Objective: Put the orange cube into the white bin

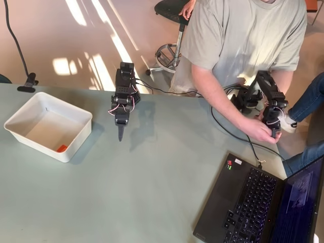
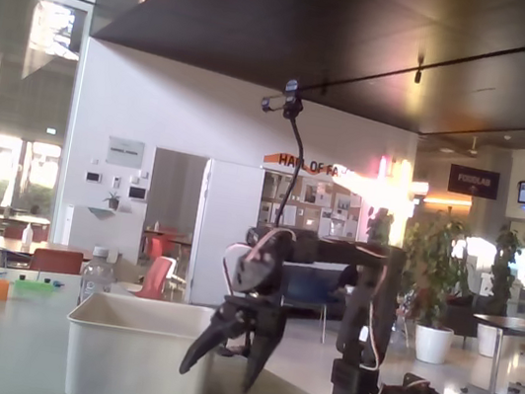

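In the overhead view, the cube (image 1: 61, 148) lies in the bin (image 1: 76, 139), left of the end effector (image 1: 121, 134).

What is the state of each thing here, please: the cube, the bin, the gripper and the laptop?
orange cube: lying inside the bin, at its near wall.
white bin: upright on the table, holding the cube.
gripper: open, empty, pointing down beside the bin.
laptop: lid open, screen lit.

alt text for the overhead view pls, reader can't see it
An orange cube lies inside a white bin at the left of a pale table. The black arm's gripper hangs empty beside the bin, a laptop at lower right.
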You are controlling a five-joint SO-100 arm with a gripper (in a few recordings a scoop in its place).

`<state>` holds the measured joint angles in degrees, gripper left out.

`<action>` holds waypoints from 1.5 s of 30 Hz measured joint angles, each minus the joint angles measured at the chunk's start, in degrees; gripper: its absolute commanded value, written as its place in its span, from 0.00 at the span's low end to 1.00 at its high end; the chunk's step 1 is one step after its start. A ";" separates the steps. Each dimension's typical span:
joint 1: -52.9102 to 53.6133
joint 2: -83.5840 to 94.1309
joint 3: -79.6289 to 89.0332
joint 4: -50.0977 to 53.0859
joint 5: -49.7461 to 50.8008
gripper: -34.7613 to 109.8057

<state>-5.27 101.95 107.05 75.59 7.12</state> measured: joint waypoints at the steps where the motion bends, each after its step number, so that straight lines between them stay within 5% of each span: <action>1: -0.09 3.08 3.60 -2.46 -0.18 0.66; 17: 0.09 52.56 50.71 -20.30 -0.26 0.66; 29: 1.14 53.61 56.78 -20.48 0.09 0.43; 45: 0.88 64.42 58.71 -20.21 0.09 0.42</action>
<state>-4.39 166.38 165.76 55.37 7.21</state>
